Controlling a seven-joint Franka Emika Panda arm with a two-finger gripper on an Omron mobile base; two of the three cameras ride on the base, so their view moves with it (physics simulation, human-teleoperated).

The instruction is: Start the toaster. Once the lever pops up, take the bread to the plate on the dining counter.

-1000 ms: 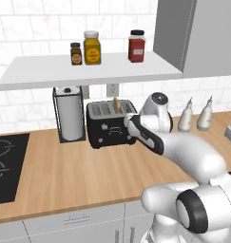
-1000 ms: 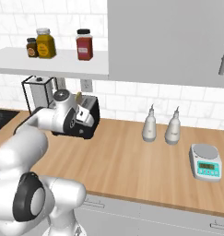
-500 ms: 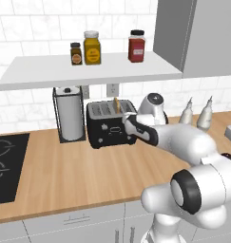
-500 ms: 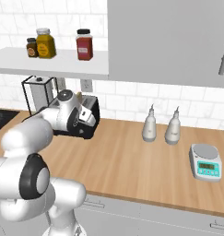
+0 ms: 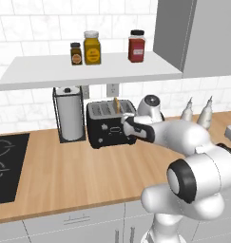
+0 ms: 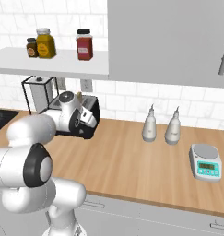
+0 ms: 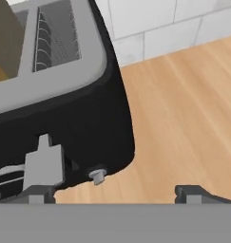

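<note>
Toaster (image 5: 109, 124): black, four slots, grey top; stands on the wood counter (image 5: 64, 175) against the white-tiled wall, just beside the paper towel holder (image 5: 69, 114). Bread (image 5: 117, 104): thin tan slice standing upright in one of the right-hand slots, top edge above the slot. In the hand view its tan face shows at upper left (image 7: 5, 40).

Gripper (image 5: 128, 124) at the toaster's front right corner, level with the front face. Hand view: jaws spread, one tip (image 7: 38, 193) in front of the toaster's grey lever (image 7: 44, 163), the other tip (image 7: 193, 192) out over bare counter; nothing pinched between them. Small knob (image 7: 98, 175) low on the front, just beside the lever. Whether the tip touches the lever cannot be told.

Shelf (image 5: 88, 71) above carries three jars. Two bottles (image 6: 162, 128) and a scale (image 6: 205, 162) further right.
</note>
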